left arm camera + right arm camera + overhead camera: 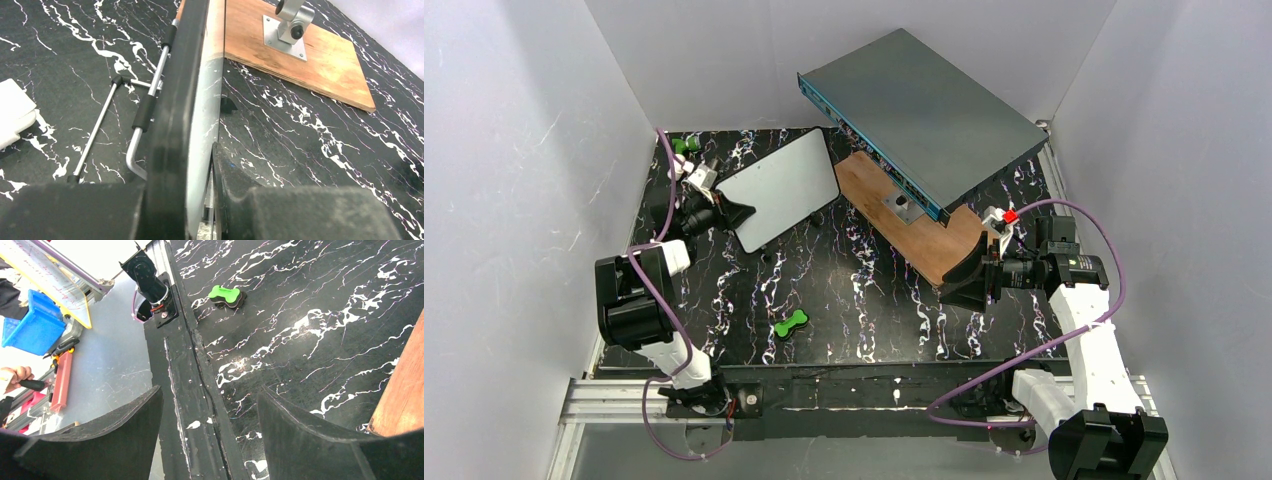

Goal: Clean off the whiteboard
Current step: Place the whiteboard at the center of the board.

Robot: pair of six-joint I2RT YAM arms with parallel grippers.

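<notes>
The whiteboard [779, 188] stands tilted at the back left of the black marbled table, and its face looks blank. My left gripper [729, 212] is at the board's left edge. In the left wrist view the whiteboard [202, 125] runs edge-on between the jaws of my left gripper [192, 170], which are shut on it. A wire stand [145, 110] props up the board from behind. My right gripper [959, 290] hovers open over the right side of the table, by the wooden plank's near corner. In its own view the right gripper [210, 390] holds nothing.
A green bone-shaped eraser [790, 323] [226, 295] lies on the table near the front middle. A grey-teal metal box [924, 110] rests over a brown wooden plank [914, 225] [300, 60] at the back right. A small green item [686, 145] sits in the back left corner.
</notes>
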